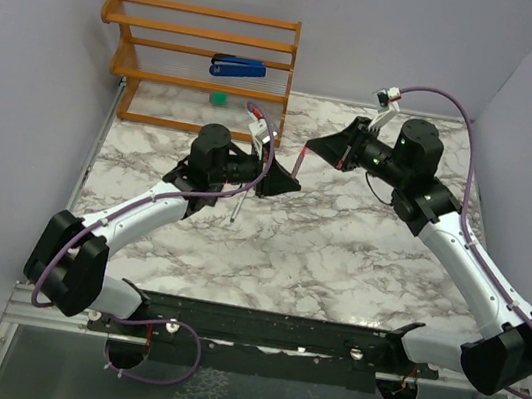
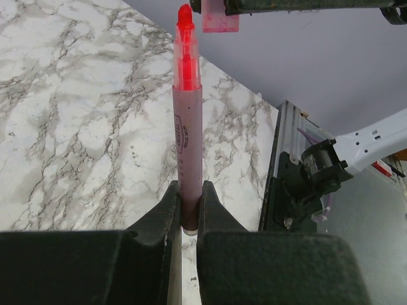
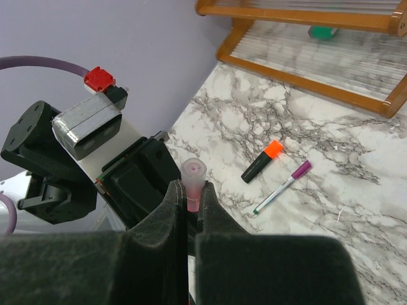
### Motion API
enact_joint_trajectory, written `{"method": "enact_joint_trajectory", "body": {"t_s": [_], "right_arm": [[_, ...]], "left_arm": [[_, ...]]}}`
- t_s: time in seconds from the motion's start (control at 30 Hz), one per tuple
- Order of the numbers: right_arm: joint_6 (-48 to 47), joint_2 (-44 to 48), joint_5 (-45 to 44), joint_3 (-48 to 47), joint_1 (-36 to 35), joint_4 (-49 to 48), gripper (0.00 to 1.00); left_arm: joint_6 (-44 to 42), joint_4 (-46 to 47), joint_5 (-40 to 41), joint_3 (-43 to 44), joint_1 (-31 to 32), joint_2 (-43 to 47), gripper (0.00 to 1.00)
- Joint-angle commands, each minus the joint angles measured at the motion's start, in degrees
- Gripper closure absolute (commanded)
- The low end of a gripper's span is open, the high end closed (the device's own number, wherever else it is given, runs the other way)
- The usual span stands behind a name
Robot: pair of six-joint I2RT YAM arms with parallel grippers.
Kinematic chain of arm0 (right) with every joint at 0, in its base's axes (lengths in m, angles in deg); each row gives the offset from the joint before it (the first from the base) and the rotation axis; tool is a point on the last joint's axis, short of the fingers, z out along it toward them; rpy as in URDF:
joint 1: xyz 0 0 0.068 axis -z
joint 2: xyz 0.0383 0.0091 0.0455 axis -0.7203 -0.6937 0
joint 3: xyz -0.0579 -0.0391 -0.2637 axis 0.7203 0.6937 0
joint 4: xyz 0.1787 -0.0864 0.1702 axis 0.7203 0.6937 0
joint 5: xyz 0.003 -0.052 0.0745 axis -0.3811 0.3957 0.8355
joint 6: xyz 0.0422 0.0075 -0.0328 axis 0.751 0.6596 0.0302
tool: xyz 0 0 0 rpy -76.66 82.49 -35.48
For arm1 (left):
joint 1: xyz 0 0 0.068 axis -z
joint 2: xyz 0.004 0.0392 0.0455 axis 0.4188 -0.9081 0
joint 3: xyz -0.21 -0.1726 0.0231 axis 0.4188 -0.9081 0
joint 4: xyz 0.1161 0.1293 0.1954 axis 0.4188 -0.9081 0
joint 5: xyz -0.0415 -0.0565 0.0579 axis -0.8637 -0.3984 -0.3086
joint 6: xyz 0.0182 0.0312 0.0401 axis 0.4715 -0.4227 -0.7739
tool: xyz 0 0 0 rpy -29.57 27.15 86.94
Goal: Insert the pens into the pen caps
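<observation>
My left gripper [image 2: 189, 219] clamps the pink pen [image 2: 188, 152]; my right gripper [image 3: 191, 203] clamps the pink cap [image 3: 193, 181], just apart.

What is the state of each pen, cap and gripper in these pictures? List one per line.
pink pen: uncapped, clamped upright.
pink cap: off its pen, open end showing.
black marker: orange-capped, lying on the table.
thin pen: purple-capped, lying flat.
left gripper: shut on pink pen.
right gripper: shut on pink cap.
</observation>
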Motion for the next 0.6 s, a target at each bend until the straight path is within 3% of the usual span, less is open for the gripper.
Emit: {"method": "enact_joint_trajectory", "body": {"t_s": [0.0,0.57], "right_arm": [[-0.5,1.1,1.3,0.8,-0.2,0.4,1.00],[-0.7,2.1,-2.7,0.6,-0.2,-3.4,1.00]], "left_arm": [[0.5,1.3,0.6,1.3,0.3,-0.5,1.00],[1.1,1.9,0.1,0.2,0.3,-0.4,1.00]]}}
